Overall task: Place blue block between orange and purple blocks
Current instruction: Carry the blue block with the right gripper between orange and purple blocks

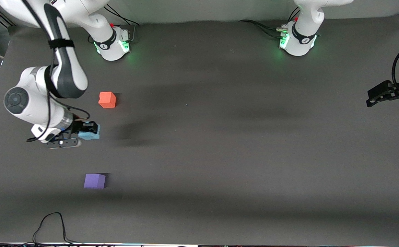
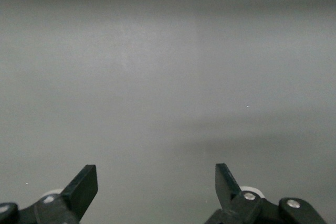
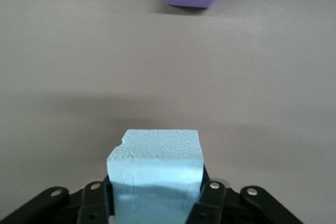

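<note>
While my right gripper [image 1: 90, 132] clamps the blue block [image 1: 90, 134] between the orange block [image 1: 107, 100] and purple block [image 1: 94, 180], release remains. Left gripper [image 1: 384, 94]: spread wide, empty, waiting at its table end.

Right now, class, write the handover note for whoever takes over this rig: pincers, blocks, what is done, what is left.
Right pincer: shut on the blue block, between the orange block and the purple block.
Left pincer: open, holds nothing, waits at the left arm's end of the table.
Orange block lies farther from the front camera, purple block nearer; both stand apart from the blue one.
Done: blue block grasped and brought between them.
Left: it is held up off the table; set it down, open, withdraw.
</note>
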You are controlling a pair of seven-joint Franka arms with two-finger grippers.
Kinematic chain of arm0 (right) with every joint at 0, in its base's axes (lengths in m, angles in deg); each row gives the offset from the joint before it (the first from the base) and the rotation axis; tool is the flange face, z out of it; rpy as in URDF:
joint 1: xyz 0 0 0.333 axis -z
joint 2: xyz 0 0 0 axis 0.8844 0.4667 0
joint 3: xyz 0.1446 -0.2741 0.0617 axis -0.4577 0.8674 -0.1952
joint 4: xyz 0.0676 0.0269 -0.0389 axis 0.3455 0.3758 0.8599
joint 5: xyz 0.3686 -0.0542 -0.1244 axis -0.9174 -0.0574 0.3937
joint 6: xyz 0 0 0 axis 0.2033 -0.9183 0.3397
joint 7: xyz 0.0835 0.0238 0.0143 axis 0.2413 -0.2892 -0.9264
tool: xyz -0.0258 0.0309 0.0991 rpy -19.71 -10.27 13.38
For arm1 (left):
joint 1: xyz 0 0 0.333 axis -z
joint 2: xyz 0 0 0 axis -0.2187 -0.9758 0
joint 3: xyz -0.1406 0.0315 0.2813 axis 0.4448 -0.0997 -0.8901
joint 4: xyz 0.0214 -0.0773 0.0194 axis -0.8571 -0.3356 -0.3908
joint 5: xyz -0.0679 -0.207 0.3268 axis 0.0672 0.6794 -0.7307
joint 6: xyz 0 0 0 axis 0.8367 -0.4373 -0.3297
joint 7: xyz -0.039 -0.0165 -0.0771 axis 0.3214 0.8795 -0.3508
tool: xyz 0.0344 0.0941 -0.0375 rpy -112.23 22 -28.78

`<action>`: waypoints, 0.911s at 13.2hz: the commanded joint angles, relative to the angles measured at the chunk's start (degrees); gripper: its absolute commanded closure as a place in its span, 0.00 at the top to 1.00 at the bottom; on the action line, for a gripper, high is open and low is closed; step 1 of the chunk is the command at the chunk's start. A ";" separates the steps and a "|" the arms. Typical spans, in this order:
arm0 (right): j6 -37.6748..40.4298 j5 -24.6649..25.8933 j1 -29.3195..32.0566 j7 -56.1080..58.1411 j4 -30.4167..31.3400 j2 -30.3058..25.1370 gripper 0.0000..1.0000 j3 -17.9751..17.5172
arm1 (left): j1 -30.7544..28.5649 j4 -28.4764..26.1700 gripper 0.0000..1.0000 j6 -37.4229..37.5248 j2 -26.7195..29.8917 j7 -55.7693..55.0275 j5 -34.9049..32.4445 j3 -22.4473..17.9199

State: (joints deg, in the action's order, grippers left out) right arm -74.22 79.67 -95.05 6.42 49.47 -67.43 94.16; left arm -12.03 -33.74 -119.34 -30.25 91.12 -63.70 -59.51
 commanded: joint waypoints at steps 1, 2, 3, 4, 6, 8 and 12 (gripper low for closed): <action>-10.65 -9.51 -1.06 9.81 7.04 4.04 0.33 1.37 | 0.90 -1.04 1.00 0.79 1.20 0.04 -0.89 -0.65; -12.77 -13.03 -1.15 11.93 6.78 7.20 0.33 1.37 | 0.81 -1.04 1.00 0.88 1.29 0.04 -0.89 -0.65; -15.23 -16.02 -1.58 12.82 6.70 9.41 0.34 0.93 | 0.81 -1.04 1.00 0.88 1.20 0.04 -0.89 -0.65; -16.99 -17.97 -2.20 12.91 6.69 11.17 0.34 0.58 | 0.72 -1.13 1.00 0.97 1.29 0.22 -0.89 -0.65; -18.50 -19.04 -3.69 12.91 6.78 12.68 0.34 0.58 | 0.72 -1.13 1.00 1.23 1.20 0.22 -0.71 -0.65; -18.76 -19.65 -3.61 12.83 6.69 13.38 0.39 0.58 | 0.81 -1.13 1.00 1.15 1.20 0.22 -0.62 -0.65; -18.68 -20.80 -3.70 13.00 6.69 13.30 1.00 0.58 | 0.72 -1.21 1.00 1.23 1.20 0.22 -0.36 -0.65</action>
State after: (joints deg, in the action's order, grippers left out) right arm -92.83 60.77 -98.61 17.78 56.72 -54.22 94.49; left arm -11.99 -34.07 -118.71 -30.25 91.14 -63.72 -59.59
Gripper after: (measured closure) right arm 0.436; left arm 0.000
